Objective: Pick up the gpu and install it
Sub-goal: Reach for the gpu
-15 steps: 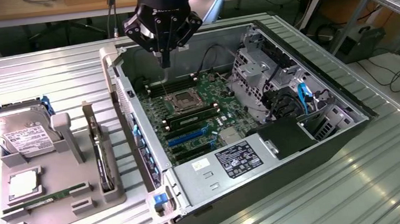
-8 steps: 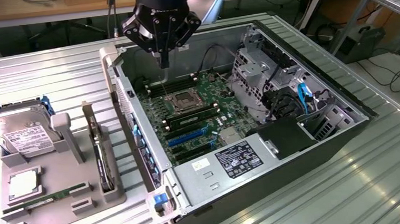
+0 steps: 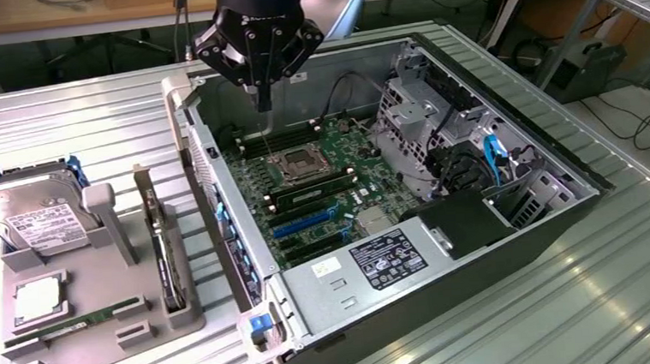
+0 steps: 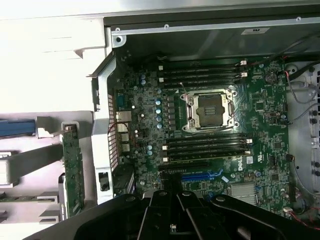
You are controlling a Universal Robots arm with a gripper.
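The gpu [image 3: 168,257] stands on edge in a slot of the grey holder tray [image 3: 96,344], at the exterior view's left of the open computer case [image 3: 534,219]. In the wrist view the gpu [image 4: 73,170] shows edge-on as a narrow green board beside the case wall. My gripper [image 3: 262,102] hangs shut and holds nothing, high over the motherboard [image 3: 302,192], to one side of the cpu socket [image 3: 297,162]. Its dark fingers [image 4: 159,200] point down at the board near the blue expansion slot [image 4: 200,176].
The tray also carries a silver hard drive [image 3: 30,224], a cpu chip [image 3: 38,301] and a memory stick [image 3: 77,324]. Inside the case are the power supply [image 3: 382,259], a drive cage [image 3: 429,115] and cables. The case's metal wall [image 3: 218,215] stands between tray and motherboard.
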